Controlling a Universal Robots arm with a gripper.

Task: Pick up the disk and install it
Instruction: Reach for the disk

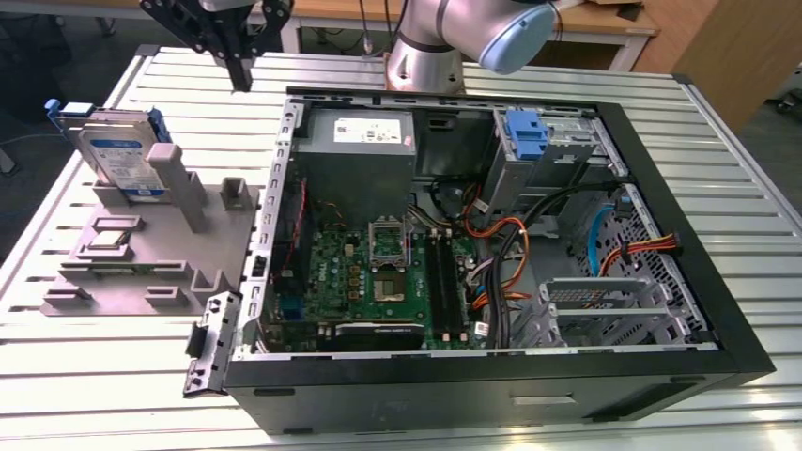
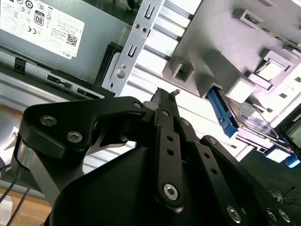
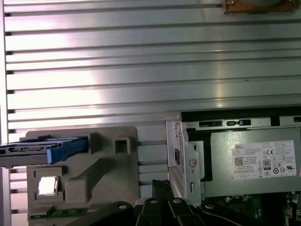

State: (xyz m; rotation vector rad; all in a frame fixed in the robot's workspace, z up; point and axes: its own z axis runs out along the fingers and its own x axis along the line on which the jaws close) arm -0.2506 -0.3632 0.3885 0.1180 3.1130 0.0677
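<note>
The gripper point(image 1: 240, 83) is hanging above the slatted table point(image 1: 100, 376) with its fingers pressed together, holding nothing. It is sitting between the disk and the open computer case point(image 1: 282, 188), touching neither.

The disk point(image 1: 119, 155) is standing upright on edge in its blue carrier bracket, slotted into the grey fixture point(image 1: 138, 254) at the exterior view's left, well apart from the fingertips. In the first wrist view the disk point(image 3: 33, 150) is showing edge-on.

Judging from this, the approach is the step in hand. Doing it well probably means spreading the fingers before descending, centring them over the disk's upper edge, and closing on the flat faces rather than the thin bracket. Then the pull should go straight along the slot, since tilting could jam it against the fixture's grey posts.
</note>
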